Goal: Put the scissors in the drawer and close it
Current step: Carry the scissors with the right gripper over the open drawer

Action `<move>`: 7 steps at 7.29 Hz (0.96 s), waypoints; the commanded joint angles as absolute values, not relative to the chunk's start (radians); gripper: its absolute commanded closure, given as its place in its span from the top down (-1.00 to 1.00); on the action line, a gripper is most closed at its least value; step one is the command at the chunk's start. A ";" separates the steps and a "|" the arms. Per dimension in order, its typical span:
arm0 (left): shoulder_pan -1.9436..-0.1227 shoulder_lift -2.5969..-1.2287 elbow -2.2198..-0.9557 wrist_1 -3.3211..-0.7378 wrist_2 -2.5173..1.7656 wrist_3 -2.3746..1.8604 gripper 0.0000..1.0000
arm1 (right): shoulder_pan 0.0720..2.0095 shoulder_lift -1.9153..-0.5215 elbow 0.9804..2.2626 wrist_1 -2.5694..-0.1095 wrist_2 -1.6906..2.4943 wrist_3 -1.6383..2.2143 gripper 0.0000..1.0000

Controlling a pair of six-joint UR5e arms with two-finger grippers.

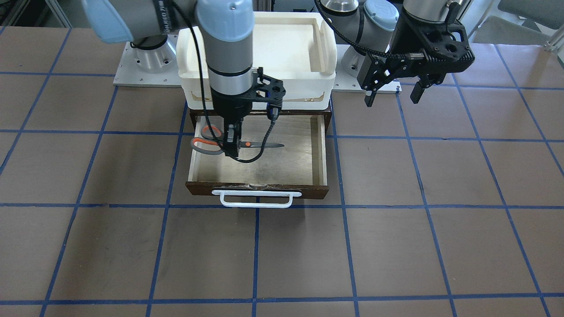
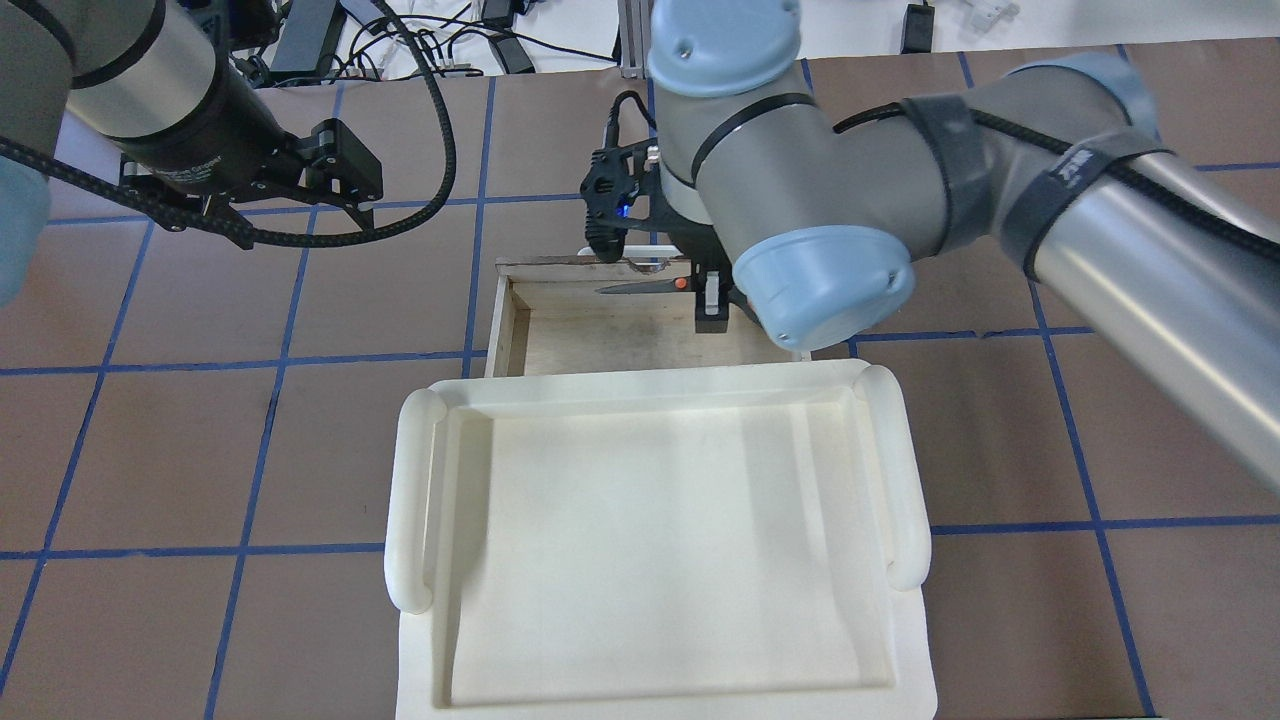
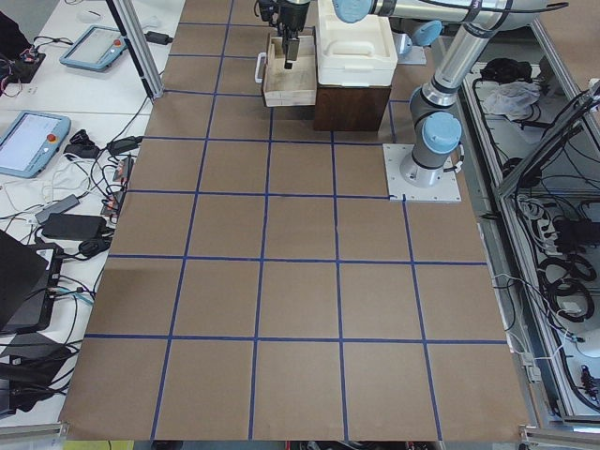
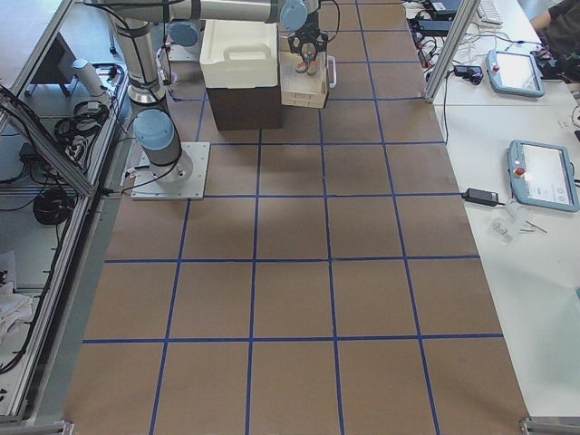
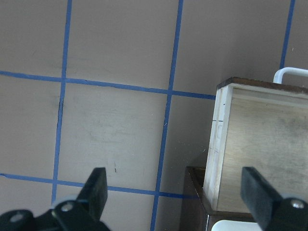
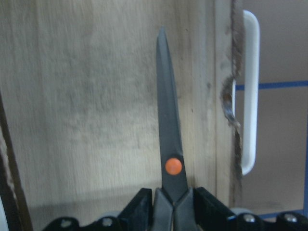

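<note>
Front-facing view, left to right: scissors (image 1: 247,144) with grey handles and orange-lined loops over the left side of the open drawer (image 1: 293,154). My right gripper (image 1: 232,150) is clamped on them just behind the orange pivot. The slim dark blades are closed, pointing right over pale plywood; can't tell if they touch it. My left gripper (image 1: 393,97) is far right, fingers spread, empty, clear of the drawer.

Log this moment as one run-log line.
right gripper: shut on scissors, over drawer | left gripper: open, empty | drawer: open
</note>
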State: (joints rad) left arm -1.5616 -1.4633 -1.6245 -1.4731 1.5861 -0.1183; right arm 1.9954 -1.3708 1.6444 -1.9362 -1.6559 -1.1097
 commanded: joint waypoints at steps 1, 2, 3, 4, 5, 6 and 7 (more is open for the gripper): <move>-1.562 -1.463 -1.624 -1.474 1.589 -0.112 1.00 | 2.079 -1.321 1.644 -1.983 -1.690 -1.091 -1.00; -1.562 -1.462 -1.624 -1.476 1.589 -0.112 1.00 | 2.085 -1.319 1.649 -1.983 -1.690 -1.094 -1.00; -1.562 -1.462 -1.624 -1.479 1.591 -0.110 1.00 | 2.083 -1.318 1.669 -1.985 -1.690 -1.106 -1.00; -1.559 -1.459 -1.624 -1.480 1.591 -0.110 1.00 | 2.082 -1.316 1.695 -2.003 -1.690 -1.104 -1.00; -1.560 -1.460 -1.626 -1.480 1.591 -0.110 1.00 | 2.077 -1.315 1.716 -2.044 -1.687 -1.106 -1.00; -1.562 -1.463 -1.626 -1.480 1.591 -0.110 1.00 | 2.074 -1.307 1.717 -2.052 -1.684 -1.106 -1.00; -1.562 -1.469 -1.631 -1.479 1.585 -0.107 1.00 | 2.071 -1.307 1.717 -2.057 -1.680 -1.117 -1.00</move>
